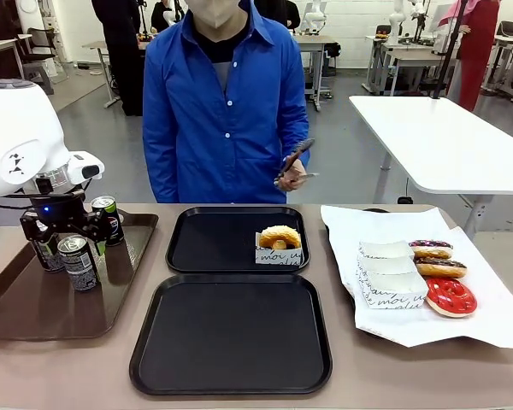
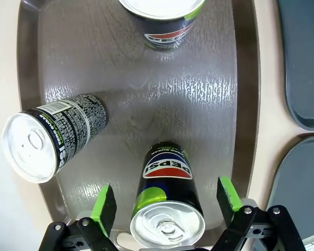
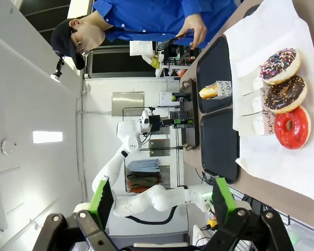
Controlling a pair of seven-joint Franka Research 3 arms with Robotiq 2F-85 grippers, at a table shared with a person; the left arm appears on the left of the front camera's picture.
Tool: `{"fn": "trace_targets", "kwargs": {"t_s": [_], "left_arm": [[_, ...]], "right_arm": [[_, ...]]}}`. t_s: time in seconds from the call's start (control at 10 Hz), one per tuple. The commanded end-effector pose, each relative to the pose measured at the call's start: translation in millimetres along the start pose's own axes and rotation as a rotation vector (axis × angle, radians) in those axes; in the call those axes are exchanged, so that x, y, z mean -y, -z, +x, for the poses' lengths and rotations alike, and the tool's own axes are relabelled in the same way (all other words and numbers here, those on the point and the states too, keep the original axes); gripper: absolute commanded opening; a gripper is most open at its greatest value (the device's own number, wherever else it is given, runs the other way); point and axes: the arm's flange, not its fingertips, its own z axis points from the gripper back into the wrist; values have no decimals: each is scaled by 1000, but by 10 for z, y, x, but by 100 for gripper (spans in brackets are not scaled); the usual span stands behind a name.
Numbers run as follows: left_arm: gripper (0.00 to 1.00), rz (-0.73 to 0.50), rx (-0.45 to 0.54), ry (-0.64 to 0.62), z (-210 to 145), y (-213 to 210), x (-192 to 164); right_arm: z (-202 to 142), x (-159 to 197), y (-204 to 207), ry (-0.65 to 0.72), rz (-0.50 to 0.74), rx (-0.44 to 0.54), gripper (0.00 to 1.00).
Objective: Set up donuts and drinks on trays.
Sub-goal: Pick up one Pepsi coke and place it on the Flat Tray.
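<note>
Left hand [image 2: 166,203] open, pads [image 2: 103,206] flanking an upright can [image 2: 166,175] (no contact) on the brown tray [image 2: 136,99], right hand [image 3: 162,201] open and empty, boxed donut [image 1: 280,238] on far black tray [image 1: 207,241].

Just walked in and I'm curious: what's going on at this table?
The robot's left claw hangs open around a soda can on the brown tray, not gripping it yet. A person on the far side holds tongs; one glazed donut sits boxed on the far black tray. Three more donuts wait on white paper.
</note>
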Motion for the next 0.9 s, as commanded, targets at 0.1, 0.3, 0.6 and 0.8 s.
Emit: {"fn": "trace_targets", "kwargs": {"t_s": [0.1,0.3,0.6,0.8], "left_arm": [[100,22,0,-15,-9,-46,-63],[100,30,-22,-12,-45,-34,-71],[74,21,-29,-21,-26,-40,-68],[55,20,-33,-23,-26,-35,-84]], "right_arm": [[-5,3,-1,2,15,-2,100],[-5,3,-1,2,15,-2,100],[-5,3,-1,2,15,-2,100],[-5,3,-1,2,15,-2,100]]}}
